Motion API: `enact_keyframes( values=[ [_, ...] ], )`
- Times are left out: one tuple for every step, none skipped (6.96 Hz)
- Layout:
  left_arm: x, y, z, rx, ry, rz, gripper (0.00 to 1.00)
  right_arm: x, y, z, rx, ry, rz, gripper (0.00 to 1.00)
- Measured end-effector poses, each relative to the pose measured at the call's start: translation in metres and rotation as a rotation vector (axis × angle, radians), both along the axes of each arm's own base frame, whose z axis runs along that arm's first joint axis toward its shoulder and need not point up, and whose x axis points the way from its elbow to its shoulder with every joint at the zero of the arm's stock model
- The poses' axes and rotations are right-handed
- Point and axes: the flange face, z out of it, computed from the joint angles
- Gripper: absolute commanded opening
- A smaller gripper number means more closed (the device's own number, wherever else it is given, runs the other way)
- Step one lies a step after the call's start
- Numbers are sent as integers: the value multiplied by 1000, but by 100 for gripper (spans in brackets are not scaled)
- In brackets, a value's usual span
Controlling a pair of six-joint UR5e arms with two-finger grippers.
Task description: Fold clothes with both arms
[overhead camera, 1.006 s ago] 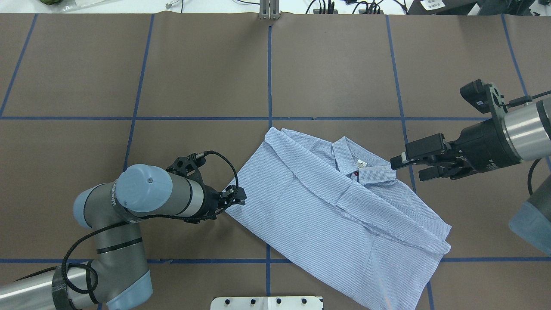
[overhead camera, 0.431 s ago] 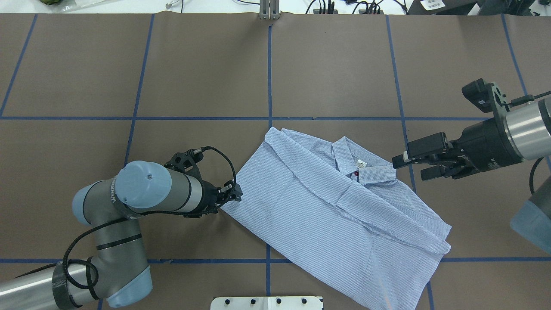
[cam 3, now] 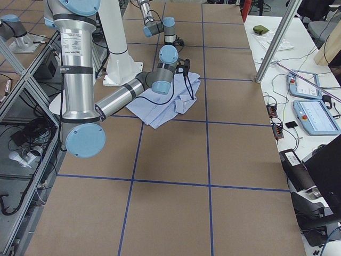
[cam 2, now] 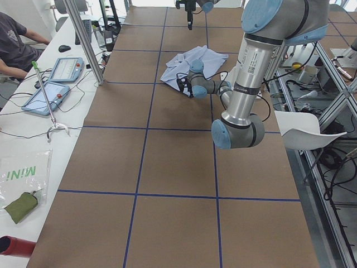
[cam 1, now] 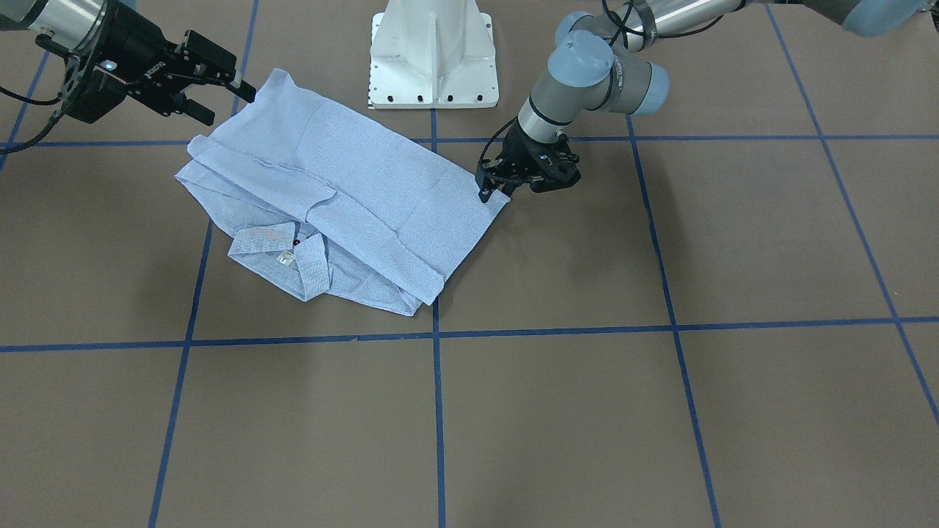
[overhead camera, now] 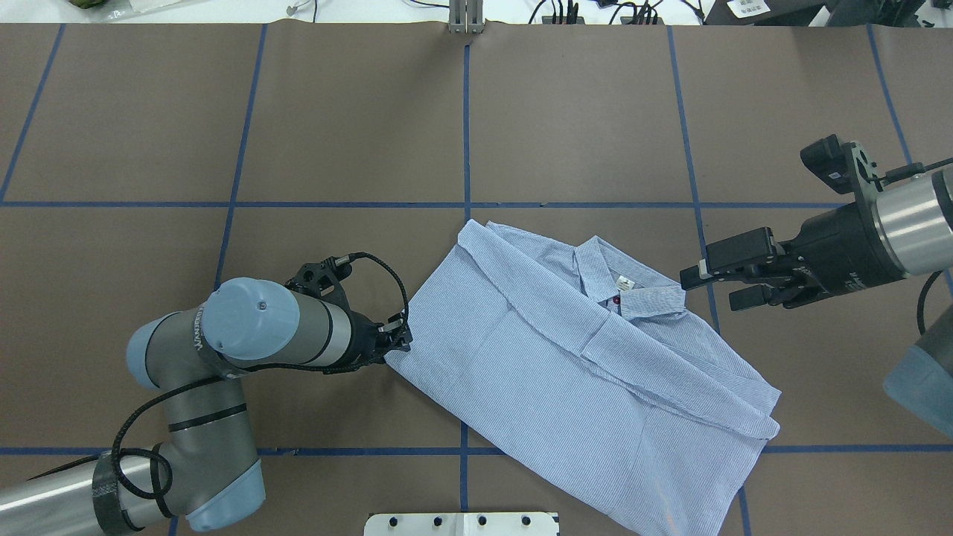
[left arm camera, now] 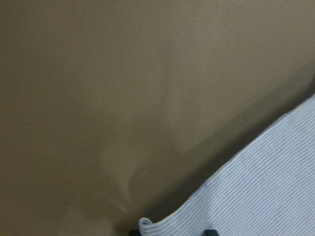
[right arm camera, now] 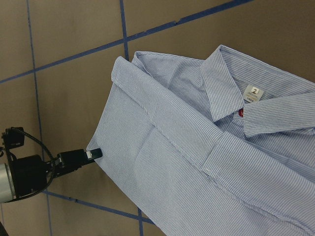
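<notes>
A: Which arm has the shirt (overhead camera: 566,372) in reach?

B: The left. The left gripper (overhead camera: 400,341) sits at the shirt's short end, at the corner nearer the robot's edge of the table (overhead camera: 149,112). From its fingers the cloth runs away toward the table's right end.

A: And the long axis?

B: Diagonal. The folded shirt lies from about the table's middle down to the robot's edge on the right half, with the collar (overhead camera: 595,264) on the far long side. So the left gripper faces along the length, not across it.

A: Has it got hold?

B: I wouldn't say so. In the left wrist view two dark fingertips (left arm camera: 210,231) show apart at the bottom, with the curled hem between them. They look spread around the edge, not pinched on it.

A: How is the left arm (overhead camera: 253,335) posed?

B: The elbow is folded back toward the robot's edge and the forearm is low. The wrist tips down, so the fingers come close to the table at that corner.

A: The right gripper (overhead camera: 707,290)?

B: Its fingers are spread and hold nothing. It is raised off the table just beside the collar, pointing at the shirt from the right end. The right arm (overhead camera: 908,223) comes in sloping steeply down.

A: So the next move?

B: My guess is that the left gripper closes on that corner, then lifts and carries it along the diagonal. The risk is catching only the top layer.
</notes>
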Motion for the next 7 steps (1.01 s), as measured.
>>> enact_keyframes(
  values=[
    [-1, -1, -1, -2, 0, -3, 0, 1, -1, 0, -1, 1, 2, 100],
    [-3, -4, -1, -3, 2, -9, 0, 2, -1, 1, -2, 2, 5, 100],
    [-10, -16, -4, -3, 4, -27, 0, 4, -2, 1, -3, 2, 9, 100],
    [-22, -38, -10, -2, -3, -61, 0, 6, -3, 2, -3, 2, 14, 100],
    [-38, -68, -21, 6, -26, -104, 0, 8, -5, 2, -4, 3, 20, 100],
    [-55, -104, -32, 23, -58, -146, 0, 10, -7, 3, -6, 5, 27, 100],
    [-63, -143, -38, 36, -92, -185, 0, 11, -9, 3, -7, 6, 31, 100]
  ],
)
